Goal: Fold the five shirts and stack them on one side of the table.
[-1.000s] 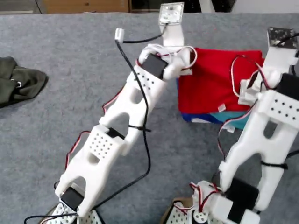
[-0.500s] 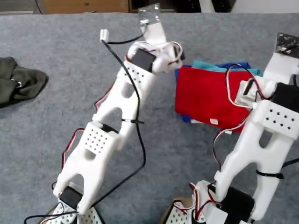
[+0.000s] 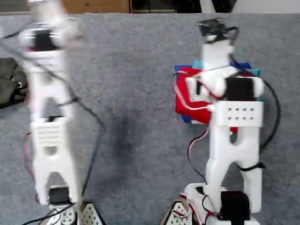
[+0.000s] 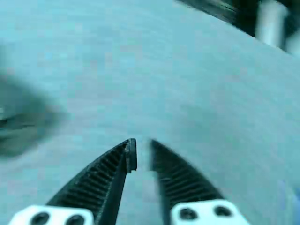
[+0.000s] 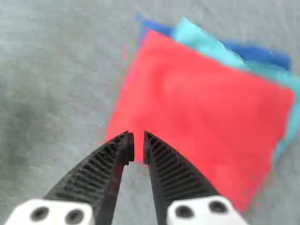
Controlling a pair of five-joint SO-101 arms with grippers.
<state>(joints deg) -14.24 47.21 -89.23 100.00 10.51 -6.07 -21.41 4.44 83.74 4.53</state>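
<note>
A folded red shirt [image 3: 186, 99] tops a stack with a teal shirt [image 3: 198, 64] and a blue shirt [image 3: 243, 66] under it, right of the table's middle. My right gripper [image 5: 138, 147] hovers over the near edge of the red shirt [image 5: 201, 103], jaws almost touching and holding nothing; teal [image 5: 211, 47] and blue [image 5: 255, 55] edges peek out behind. A crumpled dark green shirt [image 3: 10, 86] lies at the left edge. My left gripper [image 4: 143, 157] is above bare table beside a dark blur [image 4: 23, 126], jaws nearly together and empty.
The grey felt table [image 3: 126, 93] lies bare between the two arms. The left arm [image 3: 47, 122] stands upright near the dark green shirt; the right arm [image 3: 234, 122] stands over the stack. Wooden furniture runs behind the far edge.
The left arm has swung from the red shirt far to the left, toward the dark green shirt. The right arm has moved left over the stack, where the red shirt now lies.
</note>
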